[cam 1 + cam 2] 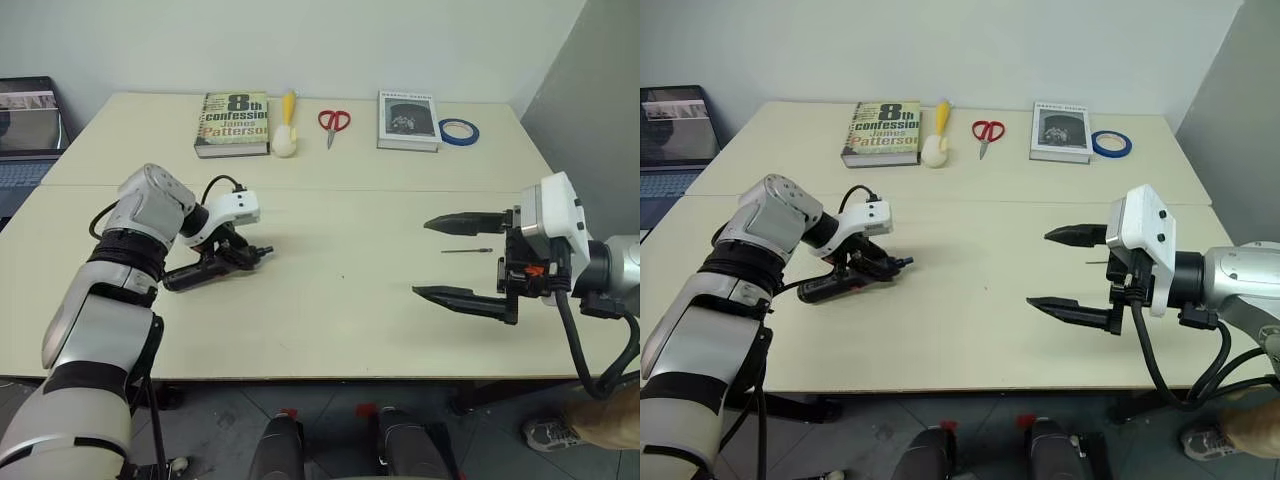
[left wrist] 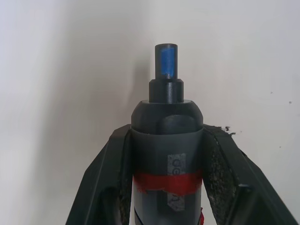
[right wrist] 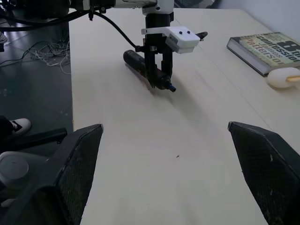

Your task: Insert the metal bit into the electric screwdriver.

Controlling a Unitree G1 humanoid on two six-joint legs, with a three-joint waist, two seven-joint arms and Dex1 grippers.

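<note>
The electric screwdriver, black with a red band, is held low over the left side of the table, its tip toward the table's middle. My left gripper is shut on it near the front, one finger on each side of the body. The metal bit, a thin dark rod, lies flat on the table at the right. My right gripper hovers open high above the table, nothing between its fingers. The right wrist view looks across at the screwdriver.
Along the far edge lie a paperback, a yellow-handled brush, red scissors, a second book and a blue tape roll. A laptop sits far left. A person's shoe is on the floor at right.
</note>
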